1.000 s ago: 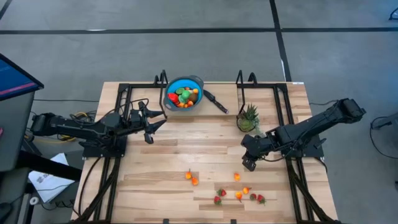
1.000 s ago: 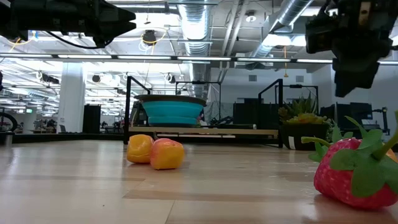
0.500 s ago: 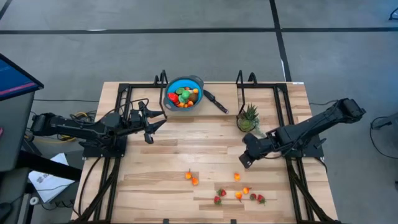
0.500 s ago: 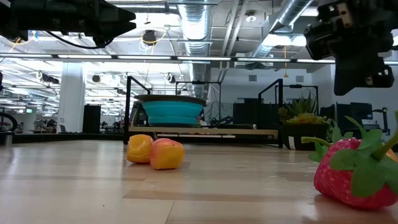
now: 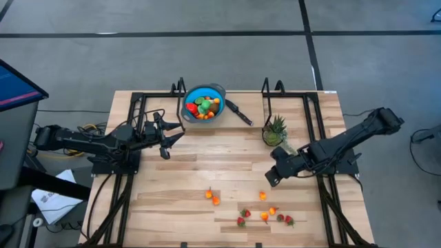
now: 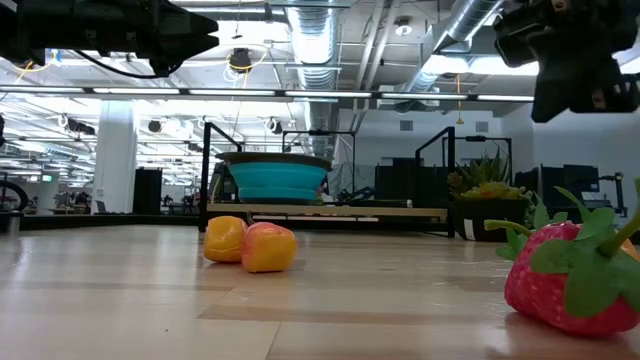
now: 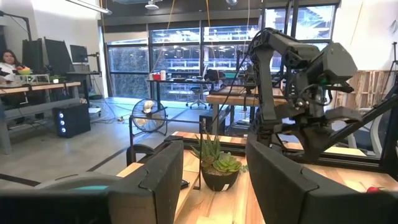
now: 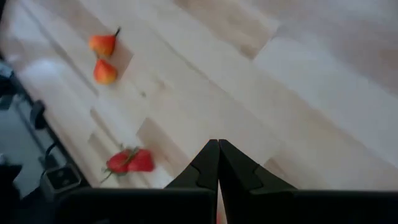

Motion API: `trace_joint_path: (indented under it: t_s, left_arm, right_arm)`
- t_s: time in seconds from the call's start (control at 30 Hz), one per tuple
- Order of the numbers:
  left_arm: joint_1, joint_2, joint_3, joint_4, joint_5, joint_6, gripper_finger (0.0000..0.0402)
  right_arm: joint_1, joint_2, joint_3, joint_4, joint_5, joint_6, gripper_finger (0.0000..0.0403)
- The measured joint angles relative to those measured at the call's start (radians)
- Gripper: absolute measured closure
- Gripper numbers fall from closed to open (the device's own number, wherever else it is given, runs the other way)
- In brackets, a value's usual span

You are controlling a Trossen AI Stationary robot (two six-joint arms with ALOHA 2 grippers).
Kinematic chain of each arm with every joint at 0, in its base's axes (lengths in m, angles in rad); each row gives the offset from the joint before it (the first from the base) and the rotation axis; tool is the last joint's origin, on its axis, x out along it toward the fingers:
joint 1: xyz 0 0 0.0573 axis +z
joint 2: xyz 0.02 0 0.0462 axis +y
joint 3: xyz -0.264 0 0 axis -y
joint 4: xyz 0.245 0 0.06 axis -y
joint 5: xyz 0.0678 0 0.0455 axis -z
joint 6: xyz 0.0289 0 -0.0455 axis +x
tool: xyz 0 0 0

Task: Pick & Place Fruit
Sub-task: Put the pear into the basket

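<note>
Several tiny toy fruits lie loose on the wooden table near its front edge: orange pieces and red strawberries. My right gripper hangs shut above the table, slanting down, just behind and to the right of them, with nothing in it. My left gripper waits open and empty, held about level at the table's left. More fruit fills the blue bowl at the far middle.
A spiky green plant in a pot stands just behind my right arm. Black metal frames run along both sides of the table. In the low view a strawberry and two orange pieces lie close to the camera.
My right gripper has risen a little above the table and rolled about the line it points along, staying shut and empty. The fruit on the table has not moved.
</note>
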Motion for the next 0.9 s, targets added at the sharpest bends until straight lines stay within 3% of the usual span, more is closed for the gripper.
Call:
trace_joint_path:
  t_s: [0.33, 0.9]
  left_arm:
    - [0.000, 0.000, 0.000, 0.000, 0.000, 0.000, 0.0229]
    - [0.000, 0.000, 0.000, 0.009, 0.000, -0.009, 0.0229]
  right_arm:
    - [0.049, 0.029, 0.020, -0.135, 0.042, 0.118, 0.0403]
    - [0.081, 0.051, 0.021, -0.003, 0.043, 0.107, 0.0403]
